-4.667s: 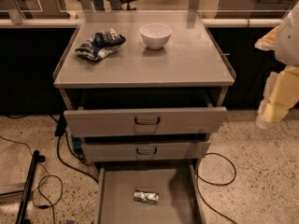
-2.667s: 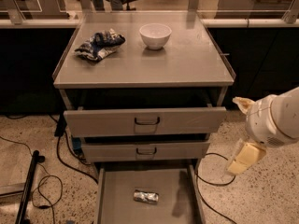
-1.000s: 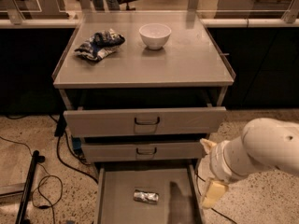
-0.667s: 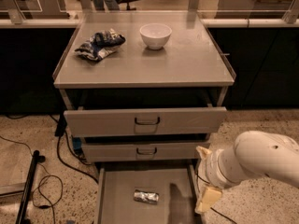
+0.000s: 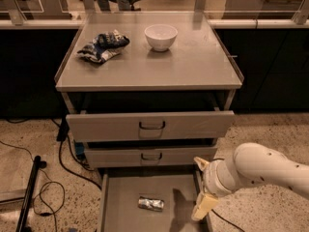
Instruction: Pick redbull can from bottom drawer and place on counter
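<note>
The redbull can [image 5: 151, 204] lies on its side in the middle of the open bottom drawer [image 5: 120, 202], a flat grey tray pulled out at the bottom of the view. My gripper [image 5: 202, 187] hangs at the end of the white arm [image 5: 260, 170] over the drawer's right wall, to the right of the can and apart from it. Its cream fingers [image 5: 202, 207] point down toward the drawer. The counter [image 5: 193, 66] is the grey-beige cabinet top above the drawers.
A white bowl [image 5: 161, 36] and a blue-and-white chip bag [image 5: 103, 45] sit on the counter. The two upper drawers [image 5: 193, 123] with black loop handles stand slightly pulled out. Black cables [image 5: 53, 187] and a dark pole [image 5: 29, 192] lie on the floor at left.
My arm has come down from the upper right to low beside the bottom drawer and moved left toward the can. The can has not moved.
</note>
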